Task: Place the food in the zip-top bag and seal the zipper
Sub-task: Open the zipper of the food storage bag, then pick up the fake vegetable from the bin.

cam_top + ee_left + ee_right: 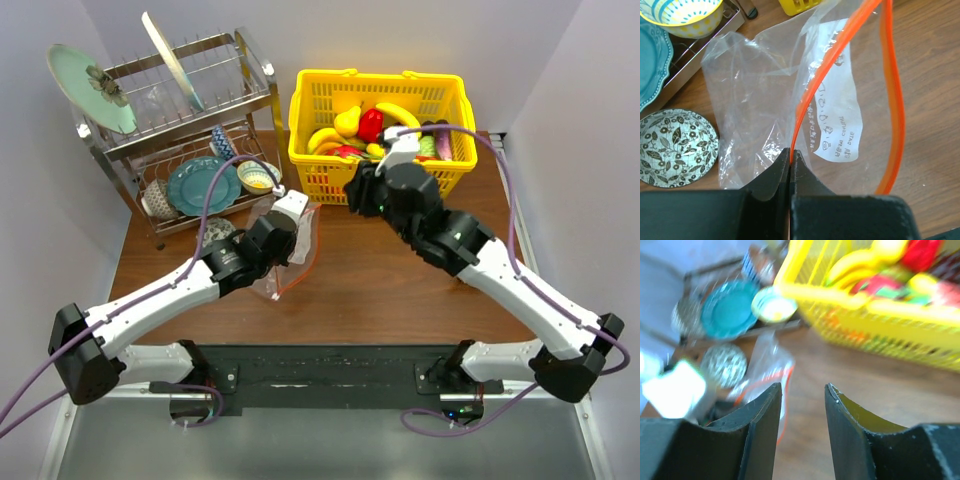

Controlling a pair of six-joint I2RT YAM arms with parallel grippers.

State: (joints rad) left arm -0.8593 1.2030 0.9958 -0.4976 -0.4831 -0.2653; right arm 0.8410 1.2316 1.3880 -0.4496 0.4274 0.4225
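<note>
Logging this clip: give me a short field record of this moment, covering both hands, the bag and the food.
left hand: shut on one side of the zipper
right hand: open, empty, over the table near the yellow basket
zip-top bag: held up by the left hand, mouth open, no food visible inside
food: in the basket
task state: nothing bagged, zipper unsealed
</note>
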